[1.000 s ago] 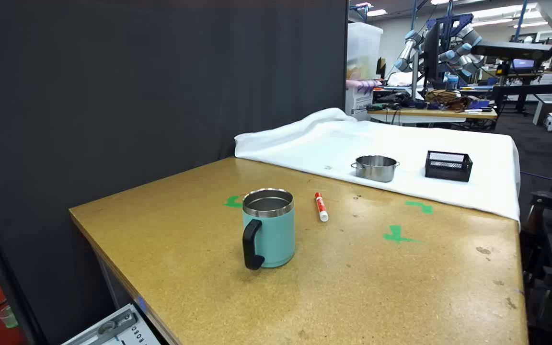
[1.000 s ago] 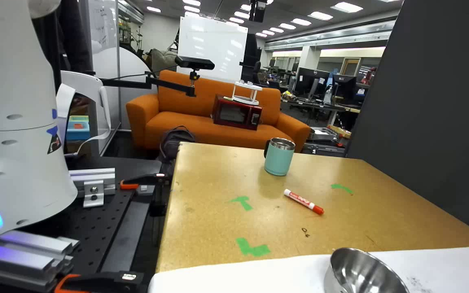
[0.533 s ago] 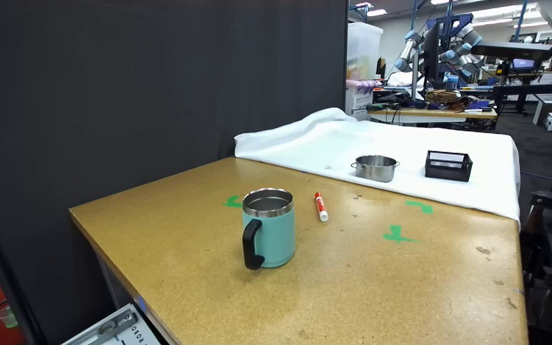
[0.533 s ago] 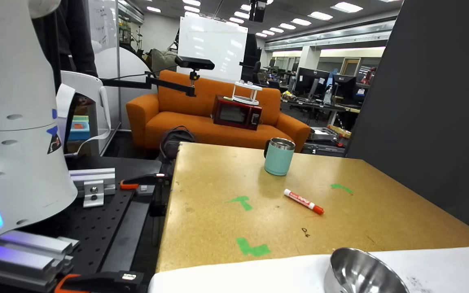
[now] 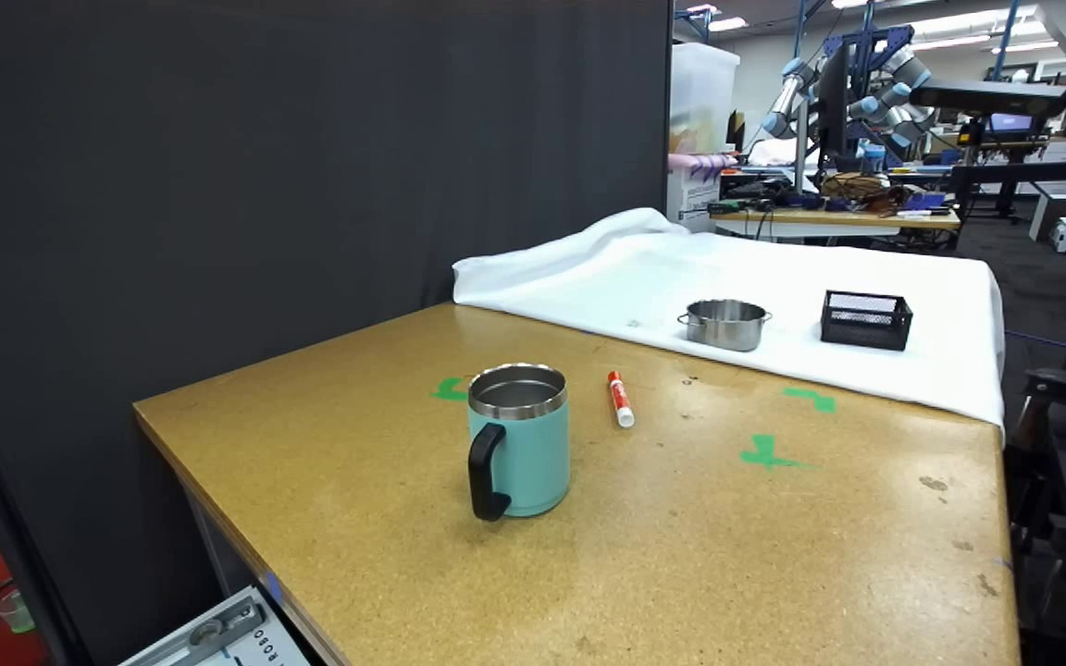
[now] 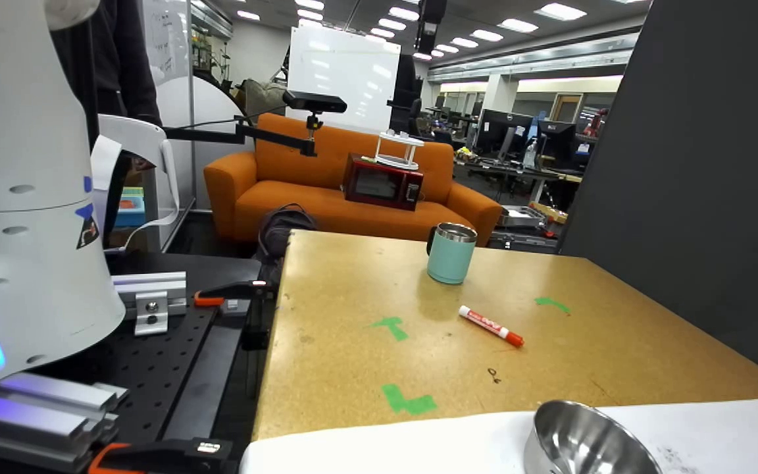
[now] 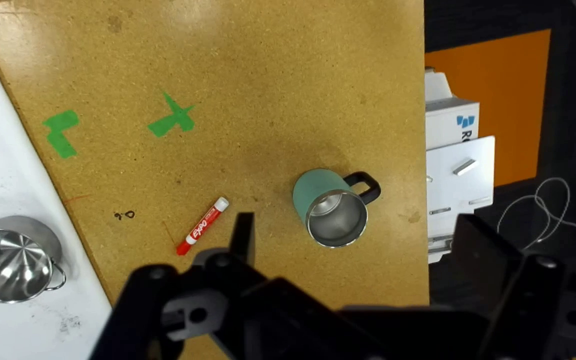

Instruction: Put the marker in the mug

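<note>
Noted dark panel standing along one edge of tan wooden surface, with white sheet running along the adjoining edge.

Found hand spread wide in the wrist view, fingers well apart, holding nothing. Seen also in an exterior view, hanging at the top of the frame, lower there than half a second ago. Judged from this a descent begun, with the grasp not yet made.

Found two-handled steel pot on the sheet, near the sheet-side edge, with black mesh bin farther from that edge. Unmoved, with no evident part in the task.

Found teal steel-lined mug upright, nearer the edge opposite the sheet, mouth uncovered. Unmoved; judged ready to receive.

Found red Expo marker lying on the surface between mug and sheet-side edge, touching neither, red end aimed toward the corner shared by sheet and panel. Likewise unmoved, hence judged still at the opening approach. Seen in the wrist view outside the gap between the fingers. Judged necessary: a shift toward the sheet-side edge and a turn of the hand before closing across the barrel. Expect rolling if nudged.
</note>
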`<state>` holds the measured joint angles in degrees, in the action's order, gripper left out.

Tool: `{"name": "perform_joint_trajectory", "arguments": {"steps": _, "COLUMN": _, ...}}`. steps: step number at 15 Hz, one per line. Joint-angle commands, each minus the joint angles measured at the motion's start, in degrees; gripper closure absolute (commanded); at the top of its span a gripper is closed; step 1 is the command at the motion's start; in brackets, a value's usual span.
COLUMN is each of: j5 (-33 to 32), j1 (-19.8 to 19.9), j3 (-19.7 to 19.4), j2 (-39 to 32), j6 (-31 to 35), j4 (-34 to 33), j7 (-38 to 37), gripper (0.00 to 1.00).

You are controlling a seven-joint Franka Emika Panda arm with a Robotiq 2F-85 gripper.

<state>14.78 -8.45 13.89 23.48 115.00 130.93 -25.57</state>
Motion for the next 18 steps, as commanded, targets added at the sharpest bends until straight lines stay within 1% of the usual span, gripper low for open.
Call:
{"name": "perform_joint_trajectory", "arguments": {"steps": 1, "j5": -0.4, "j1": 2.58, "j3": 1.02, "j2": -4.6, "j6": 8.78, "j4": 0.24, "j7": -8.13, "gripper": 0.0}}
{"name": "perform_joint_trajectory", "arguments": {"steps": 4, "j5": -4.17, "j1": 4.4, "j3": 0.98, "j2": -9.09, "j6": 18.36, "j4": 0.89, "j7": -15.91, "gripper": 0.0}}
{"name": "perform_joint_trajectory", "arguments": {"steps": 6, "j5": -9.56, "j1": 5.89, "j3": 0.92, "j2": -12.65, "j6": 23.51, "j4": 1.27, "j7": -22.98, "gripper": 0.0}}
{"name": "perform_joint_trajectory", "arguments": {"steps": 8, "j5": -16.81, "j1": 7.26, "j3": 0.29, "j2": -16.57, "j6": 25.69, "j4": 0.79, "j7": -31.03, "gripper": 0.0}}
{"name": "perform_joint_trajectory", "arguments": {"steps": 9, "j5": -19.8, "j1": 7.53, "j3": -0.48, "j2": -18.7, "j6": 25.67, "j4": 0.08, "j7": -34.22, "gripper": 0.0}}
{"name": "perform_joint_trajectory", "arguments": {"steps": 11, "j5": -23.84, "j1": 7.29, "j3": -2.43, "j2": -22.73, "j6": 25.27, "j4": -1.33, "j7": -39.42, "gripper": 0.0}}
{"name": "perform_joint_trajectory", "arguments": {"steps": 14, "j5": -25.09, "j1": 5.92, "j3": -5.58, "j2": -28.69, "j6": 24.66, "j4": -3.89, "j7": -43.35, "gripper": 0.0}}
{"name": "perform_joint_trajectory", "arguments": {"steps": 18, "j5": -19.76, "j1": 4.69, "j3": -8.0, "j2": -36.46, "j6": 24.62, "j4": -7.93, "j7": -40.66, "gripper": 0.0}}
